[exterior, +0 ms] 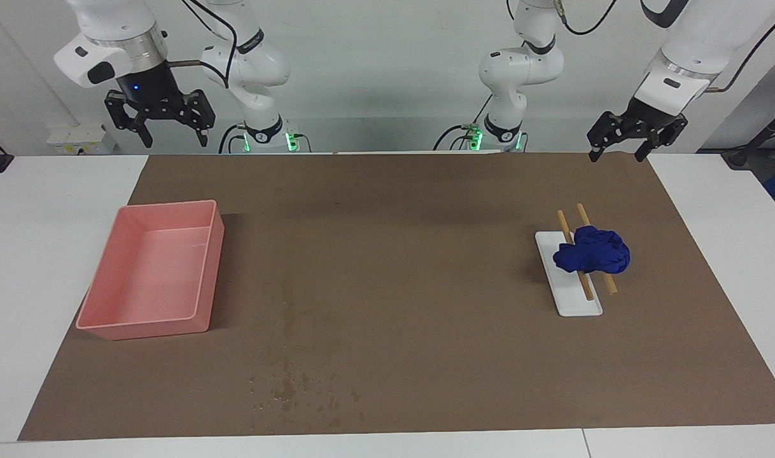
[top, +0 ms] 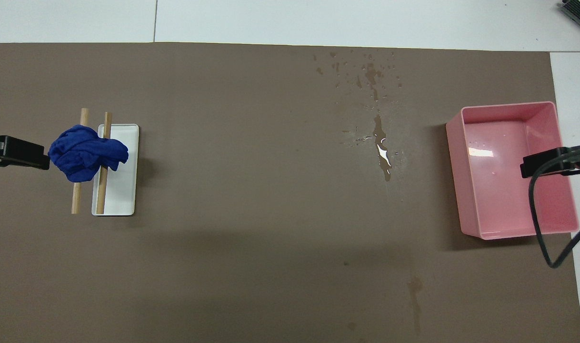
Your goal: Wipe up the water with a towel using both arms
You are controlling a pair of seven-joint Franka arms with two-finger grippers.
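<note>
The towel (exterior: pixel 591 251) (top: pixel 87 152) is a crumpled royal-blue wad resting on two wooden sticks (exterior: pixel 562 222), one lying along a small white tray (exterior: pixel 578 305) and the other beside it, toward the left arm's end of the brown mat (exterior: pixel 425 254). The water (exterior: pixel 287 380) (top: pixel 380 147) is a narrow dark streak with scattered droplets on the mat, between the towel and the pink tray and closer to that tray. My left gripper (exterior: pixel 616 154) hangs open and empty, high over the left arm's end of the mat, well above the towel. My right gripper (exterior: pixel 174 138) hangs open and empty, high over the pink tray.
A deep pink tray (exterior: pixel 146 327) (top: pixel 506 105) stands toward the right arm's end of the mat, with a few wet spots inside. A fainter dark stain (top: pixel 415 286) marks the mat nearer to the robots. White tabletop borders the mat on every edge but the one by the robots.
</note>
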